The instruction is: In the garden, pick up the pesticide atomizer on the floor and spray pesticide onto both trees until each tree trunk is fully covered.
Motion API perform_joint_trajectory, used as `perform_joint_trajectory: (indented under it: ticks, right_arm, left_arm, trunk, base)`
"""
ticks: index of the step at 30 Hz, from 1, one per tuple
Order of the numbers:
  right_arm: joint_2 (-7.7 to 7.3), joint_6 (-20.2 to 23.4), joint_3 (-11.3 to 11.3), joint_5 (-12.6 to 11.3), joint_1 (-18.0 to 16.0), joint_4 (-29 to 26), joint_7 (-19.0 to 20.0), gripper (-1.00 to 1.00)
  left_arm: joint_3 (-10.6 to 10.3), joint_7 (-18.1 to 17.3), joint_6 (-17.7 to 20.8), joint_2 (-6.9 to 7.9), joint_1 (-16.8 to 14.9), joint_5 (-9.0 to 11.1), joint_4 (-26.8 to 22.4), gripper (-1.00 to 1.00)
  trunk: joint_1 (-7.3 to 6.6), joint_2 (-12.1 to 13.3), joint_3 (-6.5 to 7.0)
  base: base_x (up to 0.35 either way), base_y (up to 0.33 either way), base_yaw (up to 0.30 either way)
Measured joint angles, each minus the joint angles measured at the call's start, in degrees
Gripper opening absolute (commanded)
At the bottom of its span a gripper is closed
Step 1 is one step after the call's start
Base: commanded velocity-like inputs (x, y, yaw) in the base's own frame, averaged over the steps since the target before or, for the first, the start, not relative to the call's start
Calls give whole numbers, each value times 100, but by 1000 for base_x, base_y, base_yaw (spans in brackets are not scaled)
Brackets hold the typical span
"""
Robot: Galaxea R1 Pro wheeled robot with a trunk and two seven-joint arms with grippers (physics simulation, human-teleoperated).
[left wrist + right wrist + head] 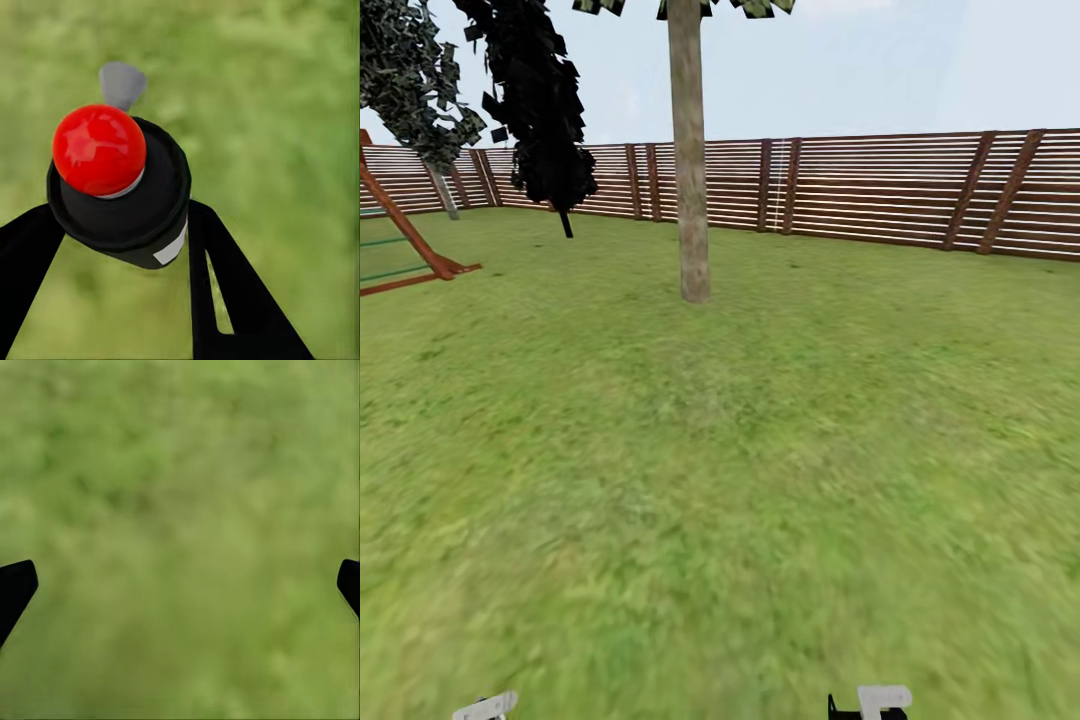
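Observation:
The pesticide atomizer (124,206), a black bottle with a white band and a red tip (99,148), sits between the two black fingers (225,292) of my left gripper (120,232), which is shut on it above the grass. My right gripper (180,585) is open, its fingertips wide apart over bare lawn and holding nothing. In the head view, one tree trunk (689,180) stands straight ahead in the garden, pale grey-brown and mottled, several metres away. A second tree (444,192) leans at the far left by the fence.
A brown slat fence (880,190) runs across the back of the lawn (720,480). A black cypress (540,110) stands left of the near trunk. A red swing frame (410,240) is at the left edge. A small grey shape (121,82) shows beyond the red tip.

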Motion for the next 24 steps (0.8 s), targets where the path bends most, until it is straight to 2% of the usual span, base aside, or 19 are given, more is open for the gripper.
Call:
perform_joint_trajectory:
  ticks: [24]
  right_arm:
    - [0,-7,-2,0,2,3,3,100]
  left_arm:
    - [3,0,0,0,8,0,-5,-100]
  trunk:
    - [0,0,0]
  base:
    - [341,0,0]
